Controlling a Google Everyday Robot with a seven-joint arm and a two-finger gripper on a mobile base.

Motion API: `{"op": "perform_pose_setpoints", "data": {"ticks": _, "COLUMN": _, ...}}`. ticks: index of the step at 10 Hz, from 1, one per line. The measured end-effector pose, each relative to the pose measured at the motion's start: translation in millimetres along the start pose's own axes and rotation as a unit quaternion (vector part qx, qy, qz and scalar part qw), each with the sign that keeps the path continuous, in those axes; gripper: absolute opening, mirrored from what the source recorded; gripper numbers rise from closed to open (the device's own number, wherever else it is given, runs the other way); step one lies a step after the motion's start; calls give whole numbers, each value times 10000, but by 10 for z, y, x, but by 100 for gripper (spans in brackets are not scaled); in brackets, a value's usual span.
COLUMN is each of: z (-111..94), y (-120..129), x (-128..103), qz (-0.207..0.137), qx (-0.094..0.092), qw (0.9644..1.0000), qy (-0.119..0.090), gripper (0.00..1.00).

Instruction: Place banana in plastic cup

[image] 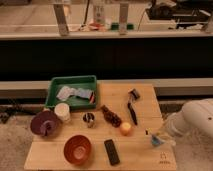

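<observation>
My hand (159, 136) hovers right of the orange fruit (125, 128), over the plastic cup (157, 141); finger state I can't tell.

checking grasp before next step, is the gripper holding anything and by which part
It cannot be told. The gripper sits at the table's right edge right by the plastic cup, but the arm hides any contact. No banana is visible.

Light wooden table (142, 97) is set on a speckled grey floor (14, 152); a pale ledge (25, 86) runs behind it, topped by a wide dark panel (125, 55). Above that, a lit bench (30, 17) with upright posts (62, 20) is seen under warm, dim light. Gripper (159, 139) is located at the table's right edge.
</observation>
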Motion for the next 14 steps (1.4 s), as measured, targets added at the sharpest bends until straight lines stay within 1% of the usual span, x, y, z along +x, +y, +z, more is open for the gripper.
{"op": "perform_pose_setpoints", "data": {"ticks": 2, "z": 176, "y": -15, "x": 16, "qz": 74, "qx": -4, "qw": 9997, "qy": 219, "gripper": 45}}
{"op": "perform_pose_setpoints", "data": {"ticks": 3, "z": 243, "y": -11, "x": 25, "qz": 102, "qx": -4, "qw": 9996, "qy": 280, "gripper": 56}}
{"op": "perform_pose_setpoints", "data": {"ticks": 4, "z": 258, "y": -9, "x": 28, "qz": 127, "qx": 3, "qw": 9995, "qy": 306, "gripper": 63}}
{"op": "perform_pose_setpoints", "data": {"ticks": 5, "z": 278, "y": -7, "x": 23, "qz": 152, "qx": 13, "qw": 9993, "qy": 336, "gripper": 73}}
{"op": "perform_pose_setpoints", "data": {"ticks": 6, "z": 284, "y": -4, "x": 10, "qz": 164, "qx": 38, "qw": 9992, "qy": 375, "gripper": 79}}
{"op": "perform_pose_setpoints", "data": {"ticks": 9, "z": 273, "y": 7, "x": -14, "qz": 222, "qx": 116, "qw": 9983, "qy": 528, "gripper": 80}}
{"op": "perform_pose_setpoints", "data": {"ticks": 11, "z": 242, "y": 9, "x": -19, "qz": 276, "qx": 158, "qw": 9980, "qy": 552, "gripper": 80}}
{"op": "perform_pose_setpoints", "data": {"ticks": 12, "z": 232, "y": 1, "x": -23, "qz": 364, "qx": 138, "qw": 9978, "qy": 528, "gripper": 80}}
{"op": "perform_pose_setpoints", "data": {"ticks": 13, "z": 225, "y": -7, "x": -30, "qz": 554, "qx": 48, "qw": 9974, "qy": 453, "gripper": 80}}
{"op": "perform_pose_setpoints", "data": {"ticks": 14, "z": 218, "y": -16, "x": -30, "qz": 657, "qx": -6, "qw": 9971, "qy": 375, "gripper": 80}}
